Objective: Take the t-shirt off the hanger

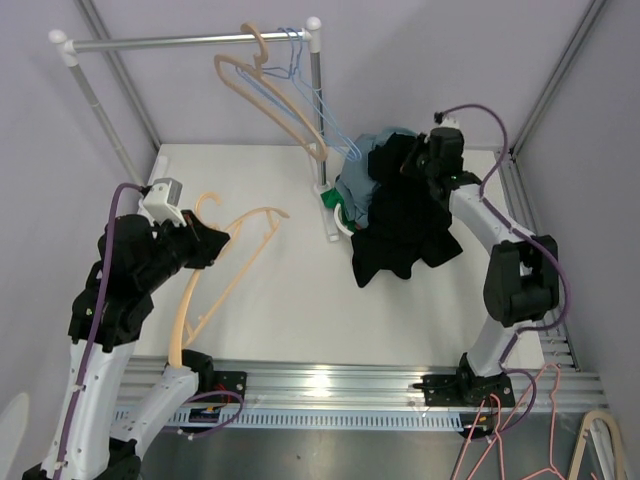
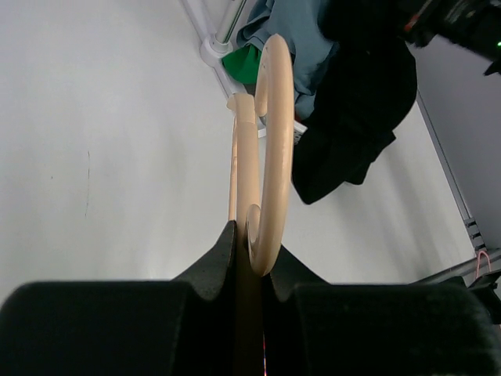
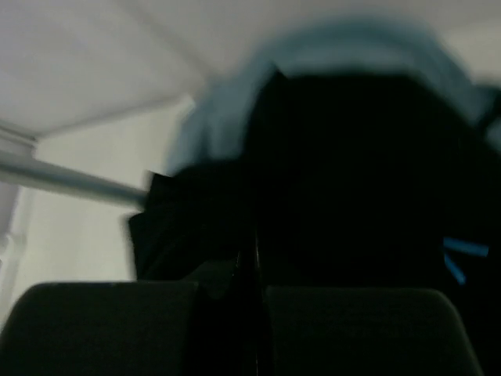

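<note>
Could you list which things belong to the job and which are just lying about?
Job: black t-shirt, right jaws; peach plastic hanger, left jaws.
Lying about: spare peach hanger and blue wire hanger on metal rail; grey-blue garment; pink hangers.

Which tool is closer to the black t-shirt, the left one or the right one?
Right. The right tool grips the black t-shirt at its top. The left tool is apart, far to its left, holding the peach plastic hanger.
</note>
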Robot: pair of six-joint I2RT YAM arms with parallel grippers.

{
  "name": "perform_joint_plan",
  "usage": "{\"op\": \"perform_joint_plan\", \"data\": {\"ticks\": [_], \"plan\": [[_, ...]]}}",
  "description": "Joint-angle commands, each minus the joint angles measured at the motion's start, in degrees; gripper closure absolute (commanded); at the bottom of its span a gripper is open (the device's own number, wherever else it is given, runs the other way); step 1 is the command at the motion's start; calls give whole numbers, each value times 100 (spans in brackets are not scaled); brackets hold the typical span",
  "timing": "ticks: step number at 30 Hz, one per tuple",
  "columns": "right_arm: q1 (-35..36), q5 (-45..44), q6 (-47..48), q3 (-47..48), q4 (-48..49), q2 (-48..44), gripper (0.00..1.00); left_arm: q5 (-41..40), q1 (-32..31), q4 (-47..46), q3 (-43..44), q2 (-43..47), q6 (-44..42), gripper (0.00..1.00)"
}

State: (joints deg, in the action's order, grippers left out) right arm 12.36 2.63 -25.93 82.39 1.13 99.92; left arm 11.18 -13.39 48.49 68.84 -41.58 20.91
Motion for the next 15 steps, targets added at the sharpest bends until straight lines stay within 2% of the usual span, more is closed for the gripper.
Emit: {"op": "perform_joint_plan", "data": {"ticks": [1, 5, 7, 8, 9, 10, 11, 15], "plan": [[12, 368, -589, -74, -1391, 647, 100, 148, 3, -296, -28, 45, -104, 99], [3, 792, -124, 645, -2624, 1723, 98, 209, 3, -279, -20, 89, -95, 99], [12, 661, 9, 621, -2714, 1533, 74, 209, 12, -261, -20, 124, -96, 99], [3, 520, 18, 586, -2723, 1374, 57, 218, 12, -261, -37, 150, -95, 99], [3, 380, 79, 577, -2740, 1207, 23, 218, 12, -252, -55, 185, -95, 99], [3, 248, 132, 585, -2775, 1014, 4, 227, 12, -244, -63, 203, -95, 99], [12, 38, 167, 690, -2906, 664, 1, 218, 12, -243, -98, 229, -87, 99], [-5, -140, 439, 928, -3144, -331, 1, 209, 12, -243, -55, 265, -87, 99]]}}
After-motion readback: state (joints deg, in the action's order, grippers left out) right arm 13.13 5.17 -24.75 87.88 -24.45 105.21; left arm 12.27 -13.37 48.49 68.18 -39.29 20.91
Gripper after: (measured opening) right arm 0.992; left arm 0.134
